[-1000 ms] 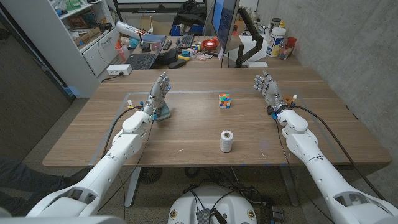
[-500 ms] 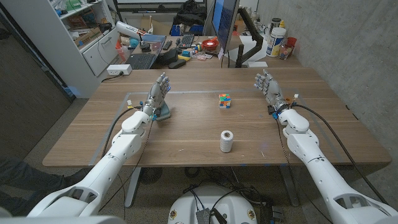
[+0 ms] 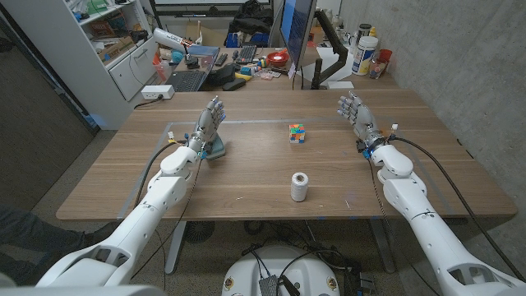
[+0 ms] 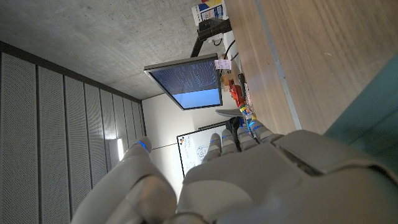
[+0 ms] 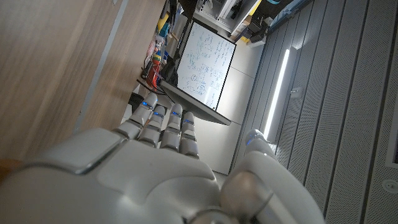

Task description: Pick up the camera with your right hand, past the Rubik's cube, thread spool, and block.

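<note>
The Rubik's cube (image 3: 297, 133) stands at the table's middle, toward the far side. A white thread spool (image 3: 299, 187) stands upright closer to the near edge. My right hand (image 3: 355, 115) is raised at the right of the cube, fingers spread, holding nothing; its palm shows in the right wrist view (image 5: 149, 168). My left hand (image 3: 209, 120) is up at the left side, fingers straight and empty, also seen in the left wrist view (image 4: 249, 174). A small grey-teal object (image 3: 217, 150) sits just beside the left hand, partly hidden; I cannot tell what it is.
The wooden table (image 3: 246, 173) carries a thin taped line (image 3: 246, 122) across its far part. Behind the far edge are a monitor on a stand (image 3: 297, 33), a laptop (image 3: 191, 76), bottles (image 3: 367, 54) and assorted clutter. A shelf unit (image 3: 115, 41) stands at the back left.
My right hand and forearm have drifted slightly to the right, away from the cube. The left hand, cube and spool have not moved.
</note>
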Robot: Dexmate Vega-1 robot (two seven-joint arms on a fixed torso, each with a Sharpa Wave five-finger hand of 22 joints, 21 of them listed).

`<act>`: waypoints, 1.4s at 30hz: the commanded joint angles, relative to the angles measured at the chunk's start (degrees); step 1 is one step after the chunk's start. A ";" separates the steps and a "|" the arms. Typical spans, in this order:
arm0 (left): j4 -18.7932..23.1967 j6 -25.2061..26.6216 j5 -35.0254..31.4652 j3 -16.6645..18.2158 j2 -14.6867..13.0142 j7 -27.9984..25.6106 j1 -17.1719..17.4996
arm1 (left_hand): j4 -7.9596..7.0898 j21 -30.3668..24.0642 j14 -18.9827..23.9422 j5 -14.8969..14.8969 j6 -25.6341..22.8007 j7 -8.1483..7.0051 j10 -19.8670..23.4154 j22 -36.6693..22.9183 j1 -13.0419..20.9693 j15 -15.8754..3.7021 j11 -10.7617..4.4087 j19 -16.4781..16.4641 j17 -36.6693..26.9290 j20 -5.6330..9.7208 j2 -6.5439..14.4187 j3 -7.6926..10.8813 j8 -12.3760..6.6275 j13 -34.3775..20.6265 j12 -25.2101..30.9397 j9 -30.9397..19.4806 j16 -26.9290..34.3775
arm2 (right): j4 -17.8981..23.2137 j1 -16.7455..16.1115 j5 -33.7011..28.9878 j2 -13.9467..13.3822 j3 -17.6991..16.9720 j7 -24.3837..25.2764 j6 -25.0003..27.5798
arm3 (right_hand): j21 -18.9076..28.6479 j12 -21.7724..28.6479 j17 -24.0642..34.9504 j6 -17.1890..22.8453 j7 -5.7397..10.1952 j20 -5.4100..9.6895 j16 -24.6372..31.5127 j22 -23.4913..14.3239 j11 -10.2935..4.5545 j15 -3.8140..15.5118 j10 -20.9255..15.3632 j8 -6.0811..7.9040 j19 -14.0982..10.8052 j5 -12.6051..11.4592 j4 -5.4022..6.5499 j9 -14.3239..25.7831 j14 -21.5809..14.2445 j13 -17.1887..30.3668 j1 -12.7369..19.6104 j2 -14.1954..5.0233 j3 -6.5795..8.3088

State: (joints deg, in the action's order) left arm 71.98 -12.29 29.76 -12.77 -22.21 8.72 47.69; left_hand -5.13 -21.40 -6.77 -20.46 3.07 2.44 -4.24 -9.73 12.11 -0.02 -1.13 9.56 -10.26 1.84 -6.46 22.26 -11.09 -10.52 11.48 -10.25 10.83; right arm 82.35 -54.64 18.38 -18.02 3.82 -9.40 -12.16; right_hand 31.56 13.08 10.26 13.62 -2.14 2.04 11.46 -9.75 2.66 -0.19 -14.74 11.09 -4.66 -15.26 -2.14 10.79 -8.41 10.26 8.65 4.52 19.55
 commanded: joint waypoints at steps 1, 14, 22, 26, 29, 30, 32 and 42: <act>-0.57 0.00 -0.16 -0.06 0.21 0.59 -0.60 | 0.06 0.22 0.18 -0.20 -0.30 -0.02 0.13 -0.27 0.49 -0.14 0.12 0.96 -0.19 2.30 0.06 -0.15 -0.35 -0.23 0.20 -0.33 0.22 | 4.09 -2.43 -1.20 -1.43 -0.81 0.72 0.24 | -0.20 -0.19 0.13 0.38 0.34 1.51 -0.21 -0.07 -0.01 0.21 -0.42 0.29 -0.51 -0.08 -0.47 0.16 -0.59 0.31 0.62 -0.14 0.21; -0.58 0.34 -0.09 -0.06 -0.07 1.14 -0.41 | 0.10 0.70 0.12 -0.30 -0.46 0.96 0.21 -0.29 0.66 0.39 1.27 0.68 -0.19 2.28 0.21 -0.43 -0.31 -0.24 0.21 -0.33 0.15 | 6.93 -3.99 -2.10 -2.38 -0.81 0.98 0.64 | -0.56 -0.24 0.16 0.44 0.36 1.42 -0.25 -0.08 -0.13 0.10 -0.47 0.29 -0.65 0.01 -0.55 0.16 -0.60 0.32 0.68 -0.18 0.13; -0.77 0.91 -0.28 -0.31 -0.33 1.61 -0.95 | 0.12 0.88 0.15 -0.34 -0.58 0.93 0.25 -0.30 0.73 0.41 1.10 0.60 -0.19 2.27 0.27 -0.53 -0.33 -0.24 0.21 -0.33 0.15 | 8.73 -4.62 -3.00 -3.74 -1.15 1.22 2.06 | -0.73 -0.28 0.18 0.39 0.36 1.45 -0.24 -0.09 -0.19 0.06 -0.47 0.26 -0.78 0.05 -0.58 0.16 -0.70 0.32 0.69 -0.19 0.08; -0.80 1.03 -0.48 -0.39 -0.43 1.63 -1.21 | 0.12 0.99 0.15 -0.36 -0.64 0.92 0.23 -0.30 0.76 0.40 0.88 0.56 -0.19 2.24 0.30 -0.59 -0.33 -0.25 0.19 -0.33 0.14 | 10.16 -5.37 -3.47 -4.59 -1.78 1.65 2.99 | -0.85 -0.29 0.19 0.40 0.38 1.46 -0.22 -0.09 -0.25 0.05 -0.50 0.26 -0.84 0.09 -0.59 0.16 -0.77 0.32 0.68 -0.19 0.04; -0.95 1.13 -0.45 -0.44 -0.31 1.68 -1.39 | 0.13 1.06 0.25 -0.38 -0.66 0.92 0.22 -0.30 0.79 0.41 0.99 0.51 -0.19 2.24 0.32 -0.63 -0.32 -0.25 0.19 -0.33 0.17 | 10.90 -5.91 -3.62 -4.87 -2.21 1.96 3.22 | -0.92 -0.28 0.20 0.40 0.39 1.43 -0.23 -0.09 -0.13 0.05 -0.56 0.26 -0.87 0.10 -0.61 0.16 -0.77 0.33 0.69 -0.19 0.03; -1.08 1.25 -0.39 -0.49 -0.29 1.83 -1.53 | 0.13 1.09 0.29 -0.38 -0.65 0.85 0.23 -0.31 0.79 0.42 0.98 0.50 -0.19 2.21 0.32 -0.65 -0.32 -0.25 0.19 -0.33 0.19 | 11.14 -6.08 -3.66 -4.95 -2.34 2.04 3.28 | -0.95 -0.28 0.20 0.39 0.38 1.42 -0.23 -0.09 -0.05 0.04 -0.58 0.25 -0.88 0.11 -0.61 0.16 -0.79 0.33 0.69 -0.19 0.02; -1.42 1.24 -0.54 -0.65 -0.23 1.98 -1.84 | 0.13 1.13 0.28 -0.39 -0.66 0.86 0.23 -0.31 0.80 0.40 0.94 0.49 -0.20 2.21 0.33 -0.68 -0.31 -0.25 0.19 -0.33 0.18 | 11.62 -6.42 -3.71 -5.02 -2.58 2.25 3.36 | -0.99 -0.29 0.20 0.40 0.40 1.40 -0.22 -0.09 -0.08 0.05 -0.57 0.26 -0.91 0.11 -0.62 0.16 -0.82 0.33 0.70 -0.19 0.00; -2.09 0.73 -0.68 -0.78 0.12 2.33 -2.51 | 0.14 1.43 0.27 -0.44 -0.67 0.77 0.28 -0.32 0.87 0.43 0.99 0.40 -0.20 2.15 0.39 -0.86 -0.27 -0.25 0.19 -0.33 0.15 | 13.76 -7.88 -4.69 -5.47 -3.36 3.38 3.62 | -1.18 -0.33 0.21 0.40 0.44 1.30 -0.24 -0.10 -0.19 0.05 -0.55 0.25 -0.99 0.15 -0.67 0.16 -0.85 0.33 0.74 -0.21 -0.04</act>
State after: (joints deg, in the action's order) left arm 70.50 -11.32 29.30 -13.35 -22.34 10.56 45.83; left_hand -4.89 -20.12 -6.41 -20.45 2.56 2.96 -3.62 -9.73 12.33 0.33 -0.10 9.56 -10.25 1.84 -6.24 21.56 -11.25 -10.52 11.48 -10.25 10.83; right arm 93.12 -60.63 14.70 -22.53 1.58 -7.09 -9.10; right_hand 30.49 13.08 10.25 13.62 -2.14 2.05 11.24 -9.74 2.65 0.11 -14.73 11.09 -5.07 -15.26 -2.53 10.78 -8.72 10.25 8.95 4.20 19.46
